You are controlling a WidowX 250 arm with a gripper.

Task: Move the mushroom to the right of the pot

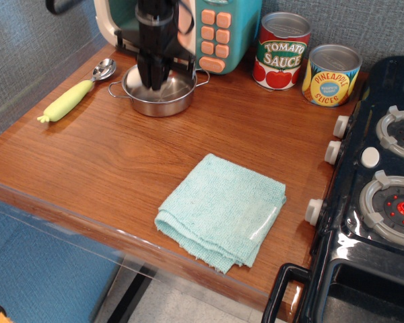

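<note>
Above the pot (pixel 158 97), at the back left of the wooden surface (pixel 121 168), the gripper (pixel 155 77) hangs with its jaws drawn close together, though I cannot tell whether they pinch anything. The mushroom is hidden from view, so neither its place nor the way its long axis points can be made out. A spoon (pixel 77 91) lies left of the pot, two cans (pixel 306 60) stand well to its right, and a folded cloth (pixel 222 208) lies near the front edge.
</note>
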